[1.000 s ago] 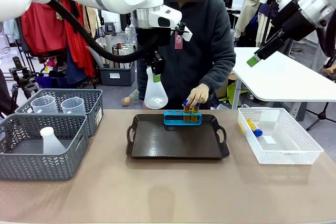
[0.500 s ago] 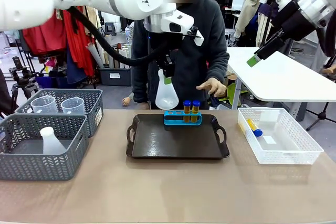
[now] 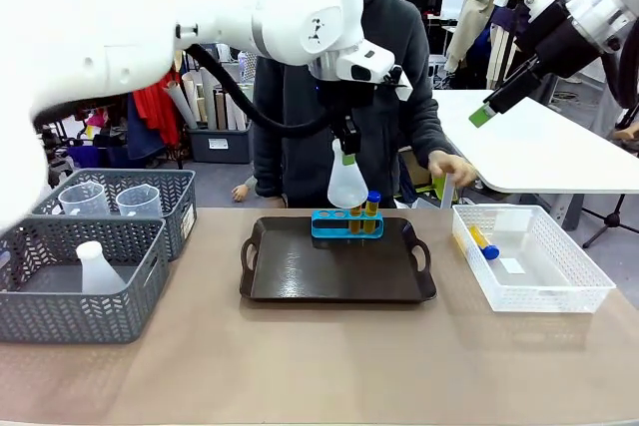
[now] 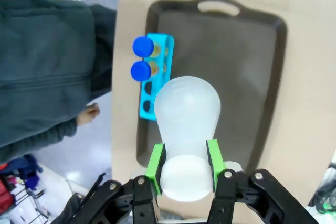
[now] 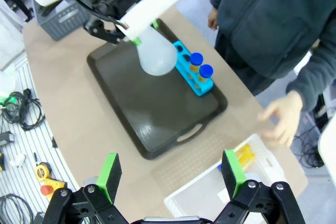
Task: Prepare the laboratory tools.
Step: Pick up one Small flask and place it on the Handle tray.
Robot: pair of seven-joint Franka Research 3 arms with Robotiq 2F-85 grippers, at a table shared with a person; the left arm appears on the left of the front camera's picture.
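My left gripper (image 3: 346,153) is shut on the neck of a translucent white conical flask (image 3: 346,186), which hangs bulb down over the back of the black tray (image 3: 339,281). The flask (image 4: 187,109) sits between the green pads (image 4: 155,161), just beside a blue rack (image 3: 344,225). Two blue-capped test tubes of yellow liquid (image 3: 365,209) stand in that rack. One more tube (image 3: 483,242) lies in the white mesh bin (image 3: 564,291). My right gripper (image 3: 483,115) is open, high at the right, with nothing between its fingers.
Two clear measuring beakers (image 3: 86,199) stand in the far grey basket (image 3: 185,209), and a second flask (image 3: 97,268) stands in the near basket (image 3: 80,321). A person's hand (image 3: 450,167) hovers at the bin's far left corner. Bare table lies in front of the tray.
My left gripper has carried the flask to the right, from the tray's left end to above the rack. The person's hand left the rack and moved right toward the white bin.
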